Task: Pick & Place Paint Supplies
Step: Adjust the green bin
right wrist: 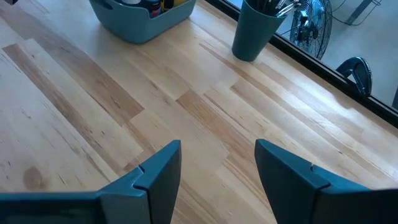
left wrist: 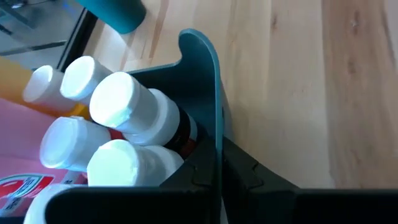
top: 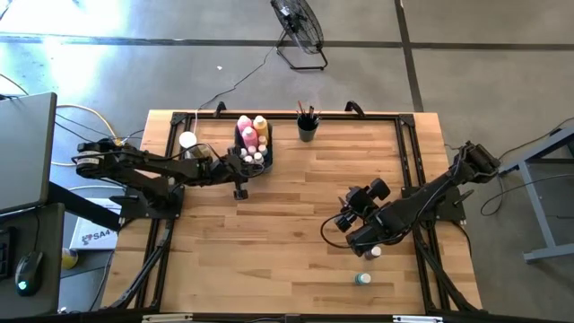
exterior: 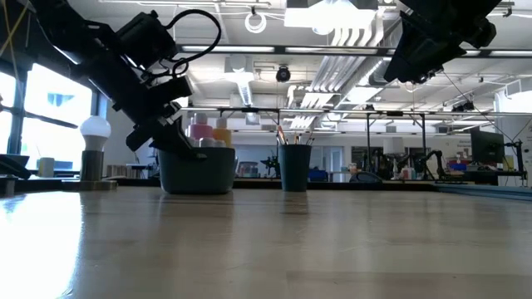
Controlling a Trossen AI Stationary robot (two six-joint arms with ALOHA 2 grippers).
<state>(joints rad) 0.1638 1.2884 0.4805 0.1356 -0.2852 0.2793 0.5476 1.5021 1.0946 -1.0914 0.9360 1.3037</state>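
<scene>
Left wrist view: round white caps [left wrist: 118, 99] perhaps touching smooth bin wall [left wrist: 205, 87].

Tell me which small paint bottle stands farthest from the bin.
The green-bodied small bottle, alone near the table's front edge, beyond the right gripper; another sits just beside that arm.
</scene>
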